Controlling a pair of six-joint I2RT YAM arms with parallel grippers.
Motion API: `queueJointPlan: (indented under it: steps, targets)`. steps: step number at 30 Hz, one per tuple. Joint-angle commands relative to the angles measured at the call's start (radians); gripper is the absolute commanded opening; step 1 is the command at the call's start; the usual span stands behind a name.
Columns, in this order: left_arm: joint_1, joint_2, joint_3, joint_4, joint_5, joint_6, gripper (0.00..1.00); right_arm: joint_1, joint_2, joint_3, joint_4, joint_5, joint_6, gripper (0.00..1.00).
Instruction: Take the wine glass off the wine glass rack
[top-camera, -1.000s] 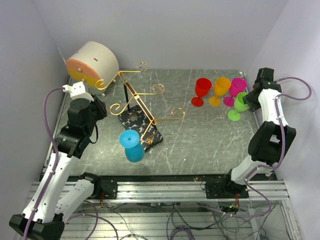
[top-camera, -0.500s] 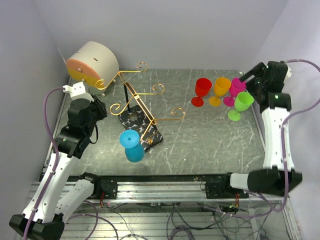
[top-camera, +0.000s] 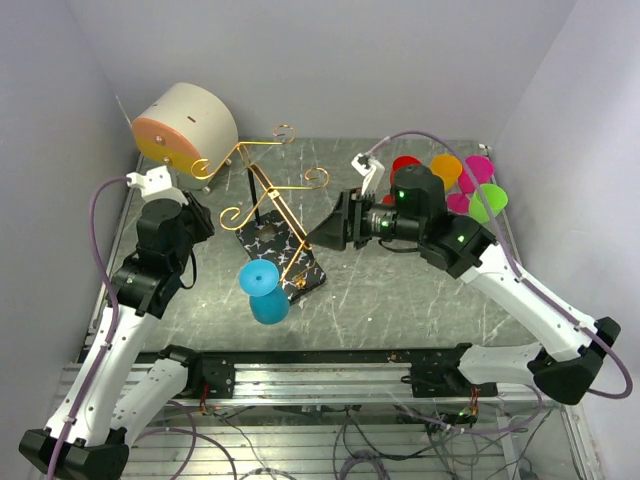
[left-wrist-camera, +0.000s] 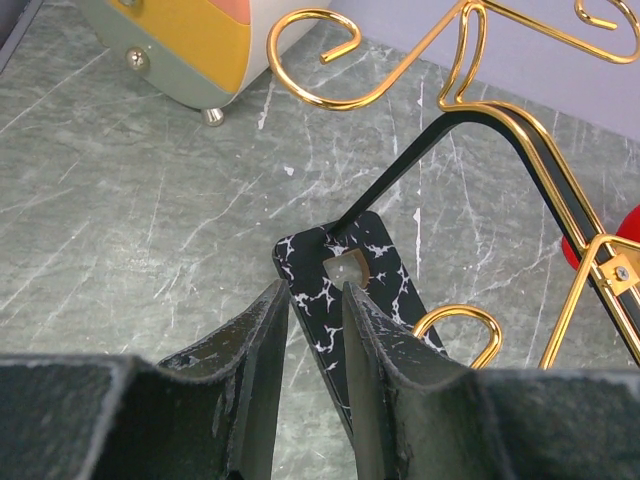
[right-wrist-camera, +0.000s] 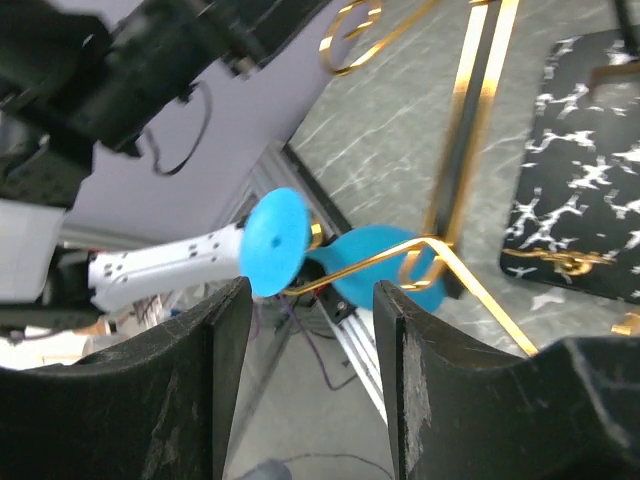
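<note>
Now that the right gripper (top-camera: 322, 236), fingers half open and empty, has swung left from the far-right corner, it faces the wine glass rack (top-camera: 268, 240), whose near arm carries the blue wine glass (top-camera: 262, 290), within likely reach, while the left gripper (left-wrist-camera: 315, 330) sits barely parted, empty.

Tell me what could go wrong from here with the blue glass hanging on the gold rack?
1. The blue wine glass hangs by its foot on a gold arm; a sideways pull could tip the wine glass rack, as the left gripper is not holding its base.
2. The open right gripper lies close to the gold wires and might snag them.
</note>
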Motion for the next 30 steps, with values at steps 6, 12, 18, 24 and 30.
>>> queueJointPlan:
  steps: [6, 12, 18, 24, 30]
  targets:
    - [0.002, -0.024, -0.013, 0.033, -0.035, -0.004, 0.39, 0.203, 0.1, 0.133, -0.049, 0.09, -0.071, 0.51]
    - [0.002, -0.037, -0.016, 0.033, -0.047, 0.001, 0.39, 0.233, 0.162, 0.153, -0.069, 0.124, -0.062, 0.52]
    - [0.002, -0.048, -0.017, 0.033, -0.056, 0.0, 0.38, 0.248, 0.209, 0.178, -0.088, 0.119, -0.07, 0.52]
    - [0.002, -0.051, -0.017, 0.032, -0.056, -0.001, 0.39, 0.282, 0.245, 0.212, -0.104, 0.117, -0.084, 0.52]
    - [0.002, -0.051, -0.018, 0.031, -0.056, -0.002, 0.39, 0.304, 0.276, 0.235, -0.132, 0.126, -0.09, 0.51]
